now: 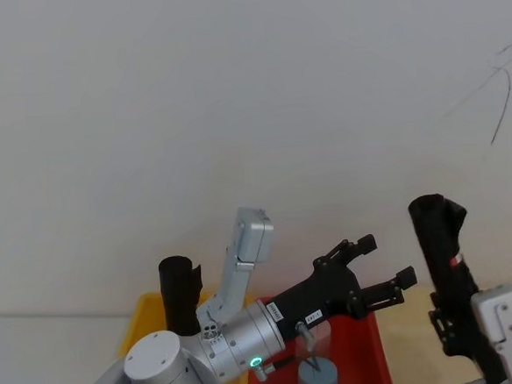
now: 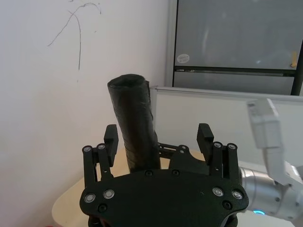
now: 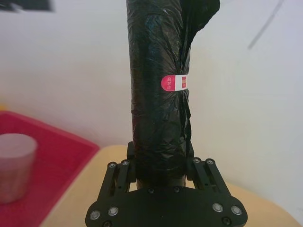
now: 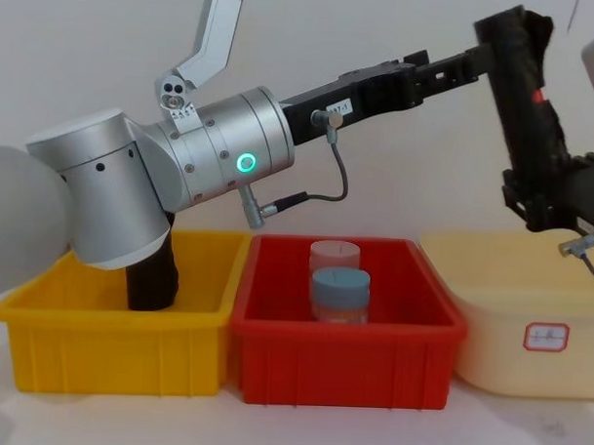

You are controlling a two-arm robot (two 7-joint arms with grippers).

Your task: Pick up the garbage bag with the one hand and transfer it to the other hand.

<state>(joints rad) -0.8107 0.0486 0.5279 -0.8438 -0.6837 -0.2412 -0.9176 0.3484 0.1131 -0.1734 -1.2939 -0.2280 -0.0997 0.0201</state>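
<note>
Bag [image 3: 156, 94] is being clamped low between fingers of right gripper [image 3: 160, 158]; fingers of left gripper [image 1: 385, 259] are being held apart, best centred before closing.

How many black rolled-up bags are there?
2. One garbage bag is gripped upright by the right gripper; another black roll stands in the yellow bin. Others could be hidden.

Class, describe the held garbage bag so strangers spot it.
Find the red plastic bin; look up and right. There, facing the open left gripper, the right gripper clamps a tall black roll of wrinkled plastic. Unlike the black roll in the yellow bin, it carries a red label.
</note>
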